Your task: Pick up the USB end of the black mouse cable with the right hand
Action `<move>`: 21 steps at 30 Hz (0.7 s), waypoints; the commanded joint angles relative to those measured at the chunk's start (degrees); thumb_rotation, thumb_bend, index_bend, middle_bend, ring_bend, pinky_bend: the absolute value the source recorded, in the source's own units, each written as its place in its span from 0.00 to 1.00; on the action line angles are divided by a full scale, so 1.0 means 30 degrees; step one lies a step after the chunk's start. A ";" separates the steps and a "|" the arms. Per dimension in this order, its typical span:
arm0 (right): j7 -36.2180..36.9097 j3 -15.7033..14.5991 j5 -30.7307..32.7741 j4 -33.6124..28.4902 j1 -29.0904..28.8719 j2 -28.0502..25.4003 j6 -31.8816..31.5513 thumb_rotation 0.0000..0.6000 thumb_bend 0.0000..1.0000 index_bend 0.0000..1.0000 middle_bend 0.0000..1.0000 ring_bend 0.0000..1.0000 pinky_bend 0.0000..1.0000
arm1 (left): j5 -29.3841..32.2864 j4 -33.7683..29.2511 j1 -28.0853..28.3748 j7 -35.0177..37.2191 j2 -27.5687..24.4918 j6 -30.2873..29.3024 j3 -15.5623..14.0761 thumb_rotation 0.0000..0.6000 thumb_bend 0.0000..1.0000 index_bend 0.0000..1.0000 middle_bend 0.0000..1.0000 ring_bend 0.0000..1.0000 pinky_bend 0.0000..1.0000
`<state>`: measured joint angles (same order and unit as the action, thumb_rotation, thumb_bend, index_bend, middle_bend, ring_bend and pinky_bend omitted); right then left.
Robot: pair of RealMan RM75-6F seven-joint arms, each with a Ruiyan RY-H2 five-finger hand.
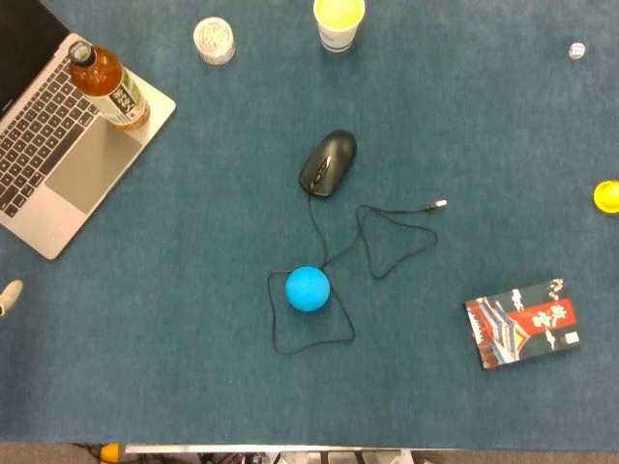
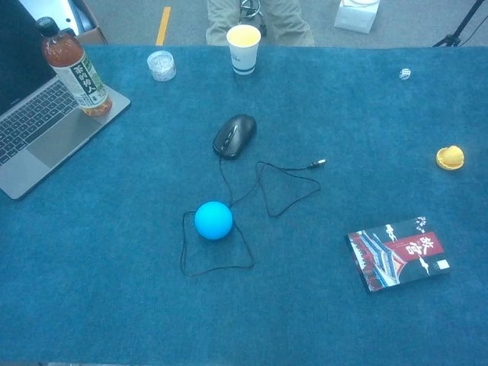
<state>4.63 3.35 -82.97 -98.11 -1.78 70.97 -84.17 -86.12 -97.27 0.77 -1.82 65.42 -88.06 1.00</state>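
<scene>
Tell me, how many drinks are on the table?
2. A bottle of tea stands on the laptop at the far left, and a paper cup of yellow drink sits at the table's far edge, beyond the mouse.

Probably an office or lab desk, open laptop, mouse, blue cloth table

You see the mouse on the counter, its cable looping around a blue ball, USB end lying free.
</scene>
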 commanded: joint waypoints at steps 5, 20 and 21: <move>-0.0036 0.0024 -0.0034 -0.0075 0.0003 -0.0056 -0.0032 1.00 0.32 0.41 0.28 0.10 0.10 | -0.0068 0.0065 -0.0113 0.0098 -0.0017 -0.0141 -0.0057 1.00 0.15 0.24 0.17 0.16 0.09; -0.1196 0.0809 -0.0227 -0.0795 -0.1197 -0.0648 0.0889 1.00 0.34 0.42 0.31 0.10 0.10 | -0.0070 0.0139 -0.0058 0.0111 0.0013 -0.0030 -0.0018 1.00 0.15 0.24 0.17 0.16 0.09; -0.1463 0.0945 -0.0152 -0.0913 -0.1383 -0.0643 0.1041 1.00 0.34 0.42 0.31 0.11 0.10 | -0.0053 0.0164 -0.0070 0.0134 0.0023 -0.0036 -0.0019 1.00 0.15 0.24 0.17 0.16 0.09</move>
<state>1.44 5.44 -83.66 -100.06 -4.92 69.31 -81.96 -86.31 -96.81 0.58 -1.45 65.48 -88.15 0.94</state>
